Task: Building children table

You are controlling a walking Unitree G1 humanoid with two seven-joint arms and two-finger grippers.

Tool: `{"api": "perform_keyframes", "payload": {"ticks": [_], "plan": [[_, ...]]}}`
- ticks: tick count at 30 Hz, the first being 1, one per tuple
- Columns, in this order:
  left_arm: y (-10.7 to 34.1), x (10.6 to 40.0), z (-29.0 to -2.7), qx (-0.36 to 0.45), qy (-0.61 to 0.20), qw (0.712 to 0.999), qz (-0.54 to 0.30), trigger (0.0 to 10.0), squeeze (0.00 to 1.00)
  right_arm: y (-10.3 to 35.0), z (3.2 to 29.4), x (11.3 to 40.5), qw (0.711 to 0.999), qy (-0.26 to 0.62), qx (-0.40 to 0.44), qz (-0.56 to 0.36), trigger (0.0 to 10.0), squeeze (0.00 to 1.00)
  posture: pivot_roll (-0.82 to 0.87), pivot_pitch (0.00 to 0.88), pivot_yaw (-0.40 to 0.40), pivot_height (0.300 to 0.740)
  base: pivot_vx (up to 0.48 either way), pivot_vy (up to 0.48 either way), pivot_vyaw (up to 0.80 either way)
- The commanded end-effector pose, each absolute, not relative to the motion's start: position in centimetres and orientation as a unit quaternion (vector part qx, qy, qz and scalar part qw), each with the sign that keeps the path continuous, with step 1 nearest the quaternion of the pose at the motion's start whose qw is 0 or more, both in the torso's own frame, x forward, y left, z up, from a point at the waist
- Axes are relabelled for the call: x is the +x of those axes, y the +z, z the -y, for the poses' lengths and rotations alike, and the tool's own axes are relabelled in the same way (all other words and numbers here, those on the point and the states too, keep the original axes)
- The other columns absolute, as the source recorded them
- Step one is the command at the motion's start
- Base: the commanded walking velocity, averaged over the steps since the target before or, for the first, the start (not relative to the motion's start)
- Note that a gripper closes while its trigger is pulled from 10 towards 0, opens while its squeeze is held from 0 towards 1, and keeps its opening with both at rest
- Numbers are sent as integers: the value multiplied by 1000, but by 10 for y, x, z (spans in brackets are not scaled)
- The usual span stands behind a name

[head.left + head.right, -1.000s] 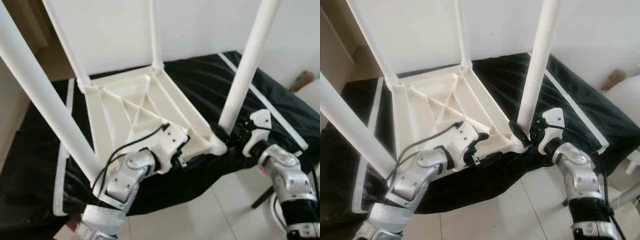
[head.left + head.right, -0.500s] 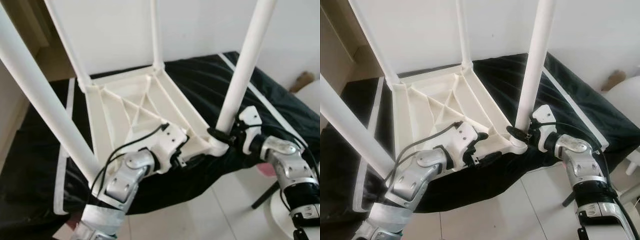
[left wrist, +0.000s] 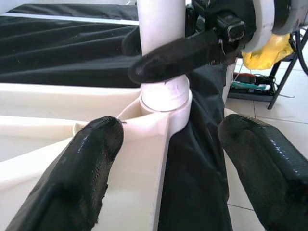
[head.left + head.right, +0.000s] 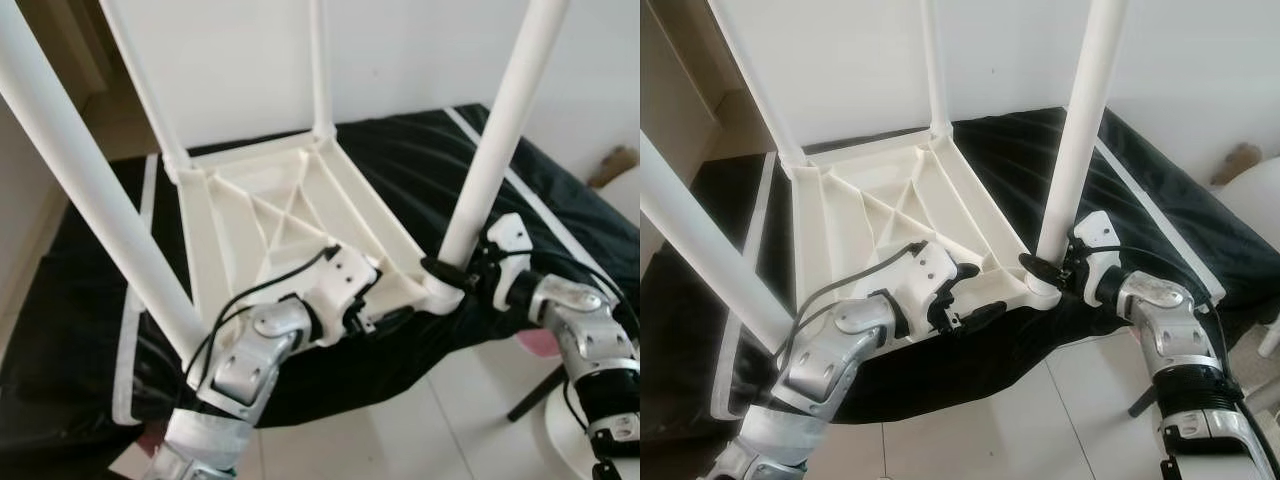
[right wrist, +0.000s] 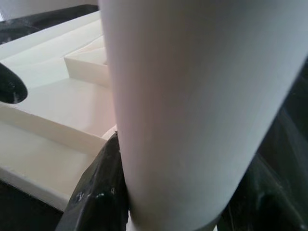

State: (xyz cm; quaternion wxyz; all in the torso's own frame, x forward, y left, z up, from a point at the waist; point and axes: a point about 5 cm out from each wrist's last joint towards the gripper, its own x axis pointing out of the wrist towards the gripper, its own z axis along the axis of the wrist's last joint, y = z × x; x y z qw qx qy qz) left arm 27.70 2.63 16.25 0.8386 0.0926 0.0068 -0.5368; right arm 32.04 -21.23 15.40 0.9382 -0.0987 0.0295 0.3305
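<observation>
A white plastic children's table [image 4: 290,200] lies upside down on a black cloth, its legs pointing up. My right gripper [image 4: 455,272] is shut on the near right leg [image 4: 495,150] just above its corner socket [image 3: 166,96]. In the right wrist view the leg [image 5: 192,96] is pressed between the black fingers [image 5: 98,192]. My left gripper [image 4: 375,315] is open at the table's near rim. One of its fingers [image 3: 82,173] rests on the ribbed underside, and the other hangs over the cloth beyond the edge.
The black cloth [image 4: 420,160] covers a low surface against a white wall. Pale tiled floor [image 4: 440,420] lies in front. The near left leg [image 4: 90,190] slants across the left of the view. A thin black stand and a yellow object [image 3: 267,50] sit on the floor at the right.
My right wrist has swung outward and its gripper has stayed around the base of the near right leg. The camera has shifted slightly. The left arm has not moved.
</observation>
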Motion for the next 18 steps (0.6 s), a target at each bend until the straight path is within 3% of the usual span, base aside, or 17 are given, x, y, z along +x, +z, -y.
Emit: {"api": "perform_keyframes", "payload": {"ticks": [1, 7, 18], "plan": [[165, 282, -29, 96, -510, 855, -6, 10000, 0, 152, 210, 321, 947, 304, -96, -31, 10000, 0, -82, 0, 57, 740, 0, 0, 0], [163, 280, -29, 93, -512, 854, -9, 10000, 0, 146, 196, 323, 980, 186, -70, -32, 10000, 0, -87, 0, 62, 740, 0, 0, 0], [162, 279, -30, 90, -512, 854, -12, 10000, 0, 135, 174, 316, 996, 33, -13, -77, 10000, 0, -83, 0, 58, 740, 0, 0, 0]]}}
